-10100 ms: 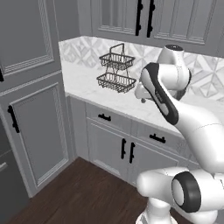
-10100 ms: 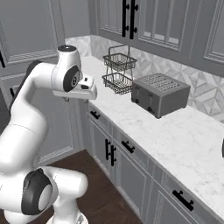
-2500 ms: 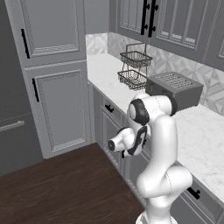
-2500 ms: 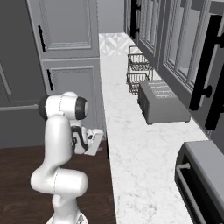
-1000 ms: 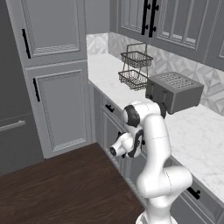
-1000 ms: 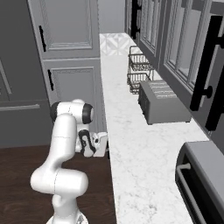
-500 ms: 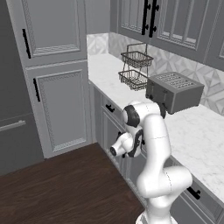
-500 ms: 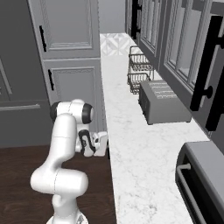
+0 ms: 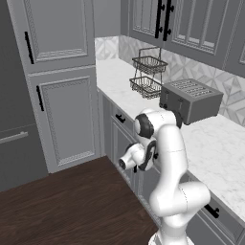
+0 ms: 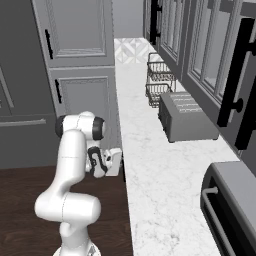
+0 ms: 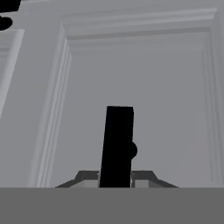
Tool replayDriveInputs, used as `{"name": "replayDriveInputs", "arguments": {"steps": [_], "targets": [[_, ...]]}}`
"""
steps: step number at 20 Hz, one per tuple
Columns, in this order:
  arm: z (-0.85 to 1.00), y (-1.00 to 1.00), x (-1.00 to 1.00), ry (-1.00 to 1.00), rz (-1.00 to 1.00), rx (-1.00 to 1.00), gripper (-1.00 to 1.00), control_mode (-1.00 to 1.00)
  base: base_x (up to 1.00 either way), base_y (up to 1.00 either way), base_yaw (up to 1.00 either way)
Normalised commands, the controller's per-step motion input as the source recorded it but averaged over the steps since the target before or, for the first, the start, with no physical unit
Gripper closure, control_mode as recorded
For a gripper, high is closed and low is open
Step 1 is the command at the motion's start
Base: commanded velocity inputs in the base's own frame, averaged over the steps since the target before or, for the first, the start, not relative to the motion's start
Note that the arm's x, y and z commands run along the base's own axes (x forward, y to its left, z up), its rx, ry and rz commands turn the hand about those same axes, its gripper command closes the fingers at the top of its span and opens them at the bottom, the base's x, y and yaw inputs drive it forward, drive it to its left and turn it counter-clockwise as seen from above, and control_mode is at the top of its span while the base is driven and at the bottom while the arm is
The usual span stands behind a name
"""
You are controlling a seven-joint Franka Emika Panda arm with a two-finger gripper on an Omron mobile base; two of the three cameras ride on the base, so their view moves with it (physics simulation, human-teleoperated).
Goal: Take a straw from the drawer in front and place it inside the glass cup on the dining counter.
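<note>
The drawer's framed grey front panel stands close before the hand, shut. Its short black bar handle runs between my two fingertips, which press against its sides. My gripper is shut on that handle. From the base, the gripper reaches low under the marble worktop's edge, and it sits against the cabinet front below the overhang. The drawer's inside is hidden. The straw, the glass cup and the dining counter are out of view.
On the marble worktop stand a grey toaster and a two-tier wire basket. Tall grey cabinet doors rise to the left. Dark wood floor lies open in front of the cabinets.
The jaws have closed from wide open onto the black handle. The arm has hardly moved.
</note>
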Motion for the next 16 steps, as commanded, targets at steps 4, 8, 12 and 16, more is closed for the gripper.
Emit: {"name": "replayDriveInputs", "arguments": {"steps": [4,8,12,16], "targets": [[0.00,0.57,-0.21,-0.01,0.00,0.00,1.00,-1.00,0.00,0.00,0.00],[0.00,0.65,-0.18,0.00,0.00,0.00,1.00,-1.00,0.00,0.00,0.00],[0.00,0.74,-0.27,0.00,0.00,0.00,1.00,-1.00,0.00,0.00,0.00],[0.00,0.76,-0.32,0.00,0.00,0.00,1.00,-1.00,0.00,0.00,0.00]]}}
